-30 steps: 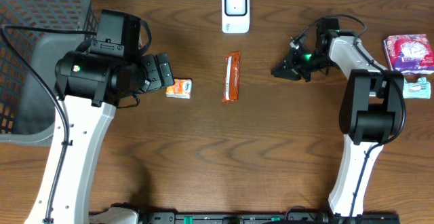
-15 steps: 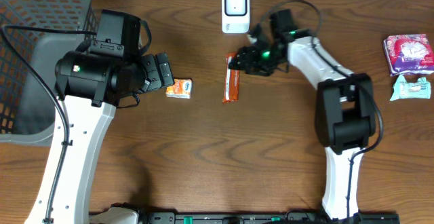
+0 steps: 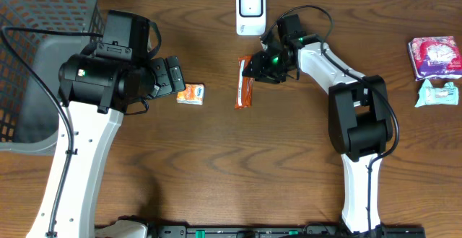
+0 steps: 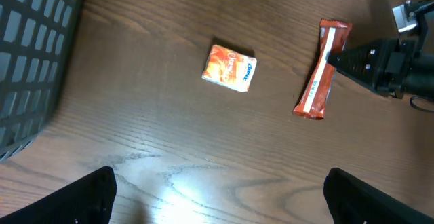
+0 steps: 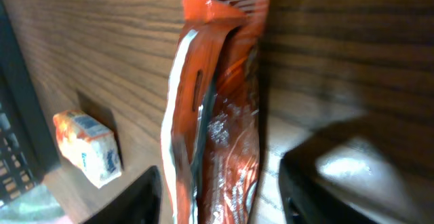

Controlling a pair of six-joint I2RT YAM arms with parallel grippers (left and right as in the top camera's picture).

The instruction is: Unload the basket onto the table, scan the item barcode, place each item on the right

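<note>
The right gripper (image 5: 220, 190) is set partly open astride the orange snack bar (image 5: 224, 108), which is seen lying flat near the white scanner (image 3: 250, 11); no firm clamp is shown. If only the slick wrapper's edge is pinched, the bar may be dropped or crumpled and its barcode hidden. The left gripper (image 3: 172, 76) is held wide, empty.

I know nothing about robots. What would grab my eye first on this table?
The orange snack bar at the middle of the dark wooden table, with the right arm stretched over it, jaws apart around its end nearest the white scanner. On the left, the bulky left arm hangs by a small orange packet, next to a grey basket.
</note>
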